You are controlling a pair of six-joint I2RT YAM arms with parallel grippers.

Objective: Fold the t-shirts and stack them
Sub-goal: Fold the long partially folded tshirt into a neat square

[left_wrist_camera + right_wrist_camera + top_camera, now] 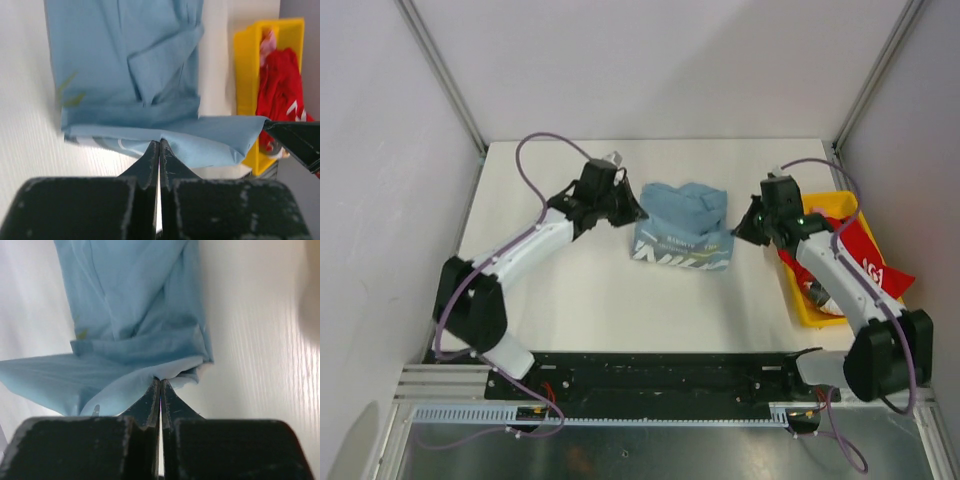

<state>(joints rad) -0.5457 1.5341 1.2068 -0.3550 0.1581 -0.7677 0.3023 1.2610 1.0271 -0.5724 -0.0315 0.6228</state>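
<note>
Beside the yellow bin (pixel 807 310), toward the middle of the table (pixel 570 300), the light blue t-shirt (pixel 682 235) sits half-folded in the overhead view, lettering showing on the edge nearest the arm bases. The red t-shirt (pixel 865 262) is in the bin and spills over its rim. The left gripper (pixel 632 208) is at the blue shirt's corner far from the bin, the right gripper (pixel 740 232) at the corner next to the bin.

Left wrist view: the fingers are pressed together with a fold of blue cloth pinched between the tips, so it's clamped on the shirt. The lifted edge runs straight across toward the bin to the other gripper.

Right wrist view: same deal, tips together and biting the blue cloth at its bin-side corner.

My take: this is a fold-over in progress. To do it well, move both corners at the same height and pace, hold that edge taut, and lay it flush on the edge farthest from the arm bases before letting go.

Room-wise, the bin side is tight: the right arm hangs over the bin and the red shirt, so I'd steer away from the rim. Bare table away from the bin looks like the safer side to drift.
</note>
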